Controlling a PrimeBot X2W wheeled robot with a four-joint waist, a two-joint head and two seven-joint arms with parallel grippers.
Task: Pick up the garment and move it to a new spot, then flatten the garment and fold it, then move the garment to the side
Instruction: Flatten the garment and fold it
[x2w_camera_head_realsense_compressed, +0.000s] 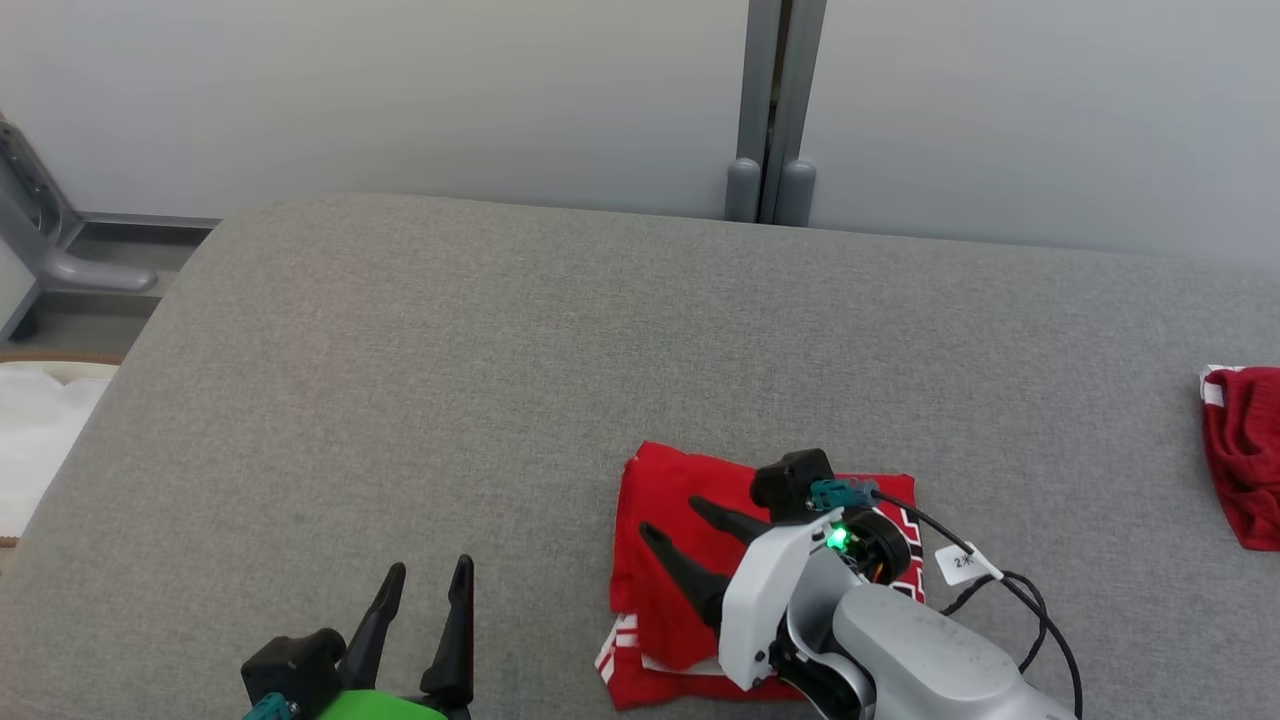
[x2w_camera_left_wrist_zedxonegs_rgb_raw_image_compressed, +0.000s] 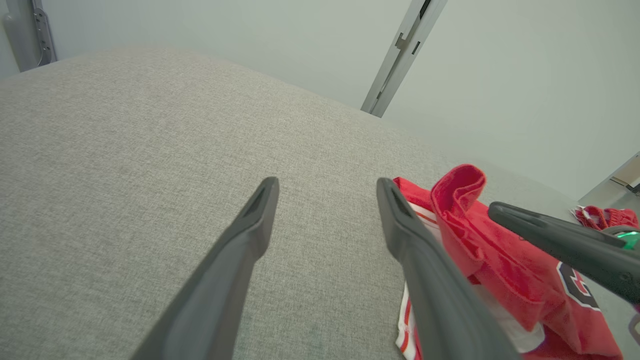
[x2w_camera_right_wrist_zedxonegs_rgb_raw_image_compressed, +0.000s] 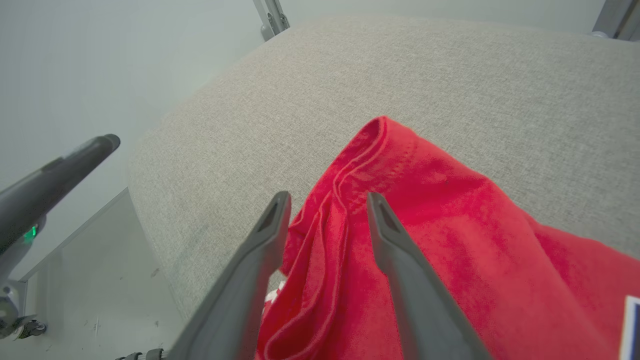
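hovering parted fingers over a folded red garment

i am holding my right gripper (x2w_camera_head_realsense_compressed: 668, 514) low over the garment (x2w_camera_head_realsense_compressed: 660, 470), its two long, dark, tapering fingers standing apart with nothing pinched between them. i cannot tell whether the tips are touching the cloth. the garment is lying as a rough folded rectangle on the near right part of the grey cushion (x2w_camera_head_realsense_compressed: 500, 350), close to my edge of it. it is looking like a soft red knit, with white stripes showing at its near left corner and a dark and white printed mark peeking out beside my wrist. in my right wrist view a stitched, rolled hem is rising as a small ridge into the gap between my fingers, and the cloth around it is puckering in loose folds. my left gripper (x2w_camera_head_realsense_compressed: 430, 565) is hovering well to the left of the garment, above bare cushion, its matte fingers spread wide and holding nothing. the cushion is showing a coarse weave and a rounded far edge. a second red cloth (x2w_camera_head_realsense_compressed: 1245, 460) is lying crumpled at the far right, well apart from the garment. a white paper tag (x2w_camera_head_realsense_compressed: 962, 563) is hanging beside my pale, smooth forearm (x2w_camera_head_realsense_compressed: 930, 640).
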